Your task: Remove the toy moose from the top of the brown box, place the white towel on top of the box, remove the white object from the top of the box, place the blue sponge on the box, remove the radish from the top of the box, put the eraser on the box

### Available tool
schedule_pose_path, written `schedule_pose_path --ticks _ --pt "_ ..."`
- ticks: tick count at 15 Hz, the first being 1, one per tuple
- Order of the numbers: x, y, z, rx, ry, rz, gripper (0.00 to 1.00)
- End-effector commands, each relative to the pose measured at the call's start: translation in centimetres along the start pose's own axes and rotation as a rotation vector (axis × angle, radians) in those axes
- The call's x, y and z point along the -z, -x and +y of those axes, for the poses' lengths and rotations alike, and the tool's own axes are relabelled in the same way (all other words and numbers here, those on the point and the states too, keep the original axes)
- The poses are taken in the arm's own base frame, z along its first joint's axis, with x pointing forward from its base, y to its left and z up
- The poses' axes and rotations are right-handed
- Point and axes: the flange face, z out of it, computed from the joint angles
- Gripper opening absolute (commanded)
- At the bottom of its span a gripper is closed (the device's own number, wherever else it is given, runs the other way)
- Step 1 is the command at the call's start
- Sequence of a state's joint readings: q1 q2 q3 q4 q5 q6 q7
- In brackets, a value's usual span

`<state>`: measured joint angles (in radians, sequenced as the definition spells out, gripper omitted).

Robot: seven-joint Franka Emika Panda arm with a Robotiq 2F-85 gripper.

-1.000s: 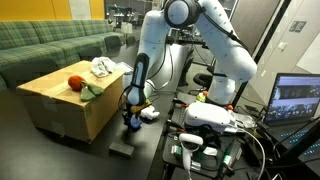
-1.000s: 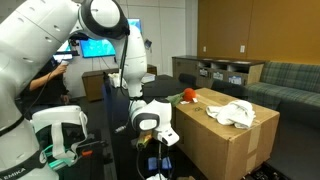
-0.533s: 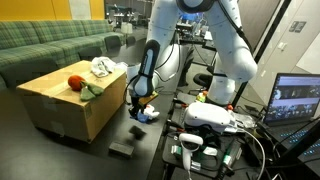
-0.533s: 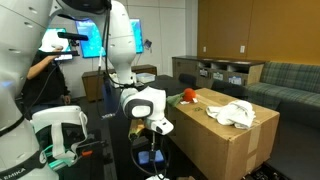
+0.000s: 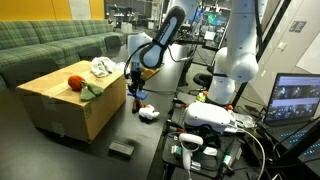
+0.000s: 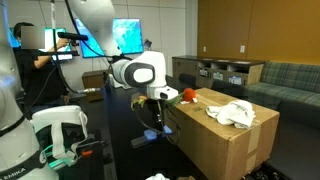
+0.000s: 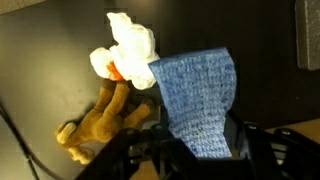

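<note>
Blue sponge point(image 7: 198, 95) in gripper point(image 7: 200, 150) (plainest from wrist view).

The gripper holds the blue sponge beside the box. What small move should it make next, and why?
Probably lift a little and carry the blue sponge sideways over the brown box. The gripper is shut on the sponge and hangs beside the box, not over its top. The radish and the white towel take up part of the top, so a bare part seems best.
</note>
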<state>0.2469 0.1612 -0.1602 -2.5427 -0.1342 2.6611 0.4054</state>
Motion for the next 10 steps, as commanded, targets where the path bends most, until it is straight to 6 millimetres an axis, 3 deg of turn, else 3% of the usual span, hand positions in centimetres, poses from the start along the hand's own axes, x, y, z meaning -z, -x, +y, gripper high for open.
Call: schedule_pose_path --ticks 1,5,10 --pt "6.6 -1.2 -0.1 0.002 0.021 0.057 0.3" --pt "11.9 -4.3 -1.7 -0.002 -0.004 0.122 0.3" --pt "14.7 -9.4 -4.7 0.005 -0.036 0.197 0.3"
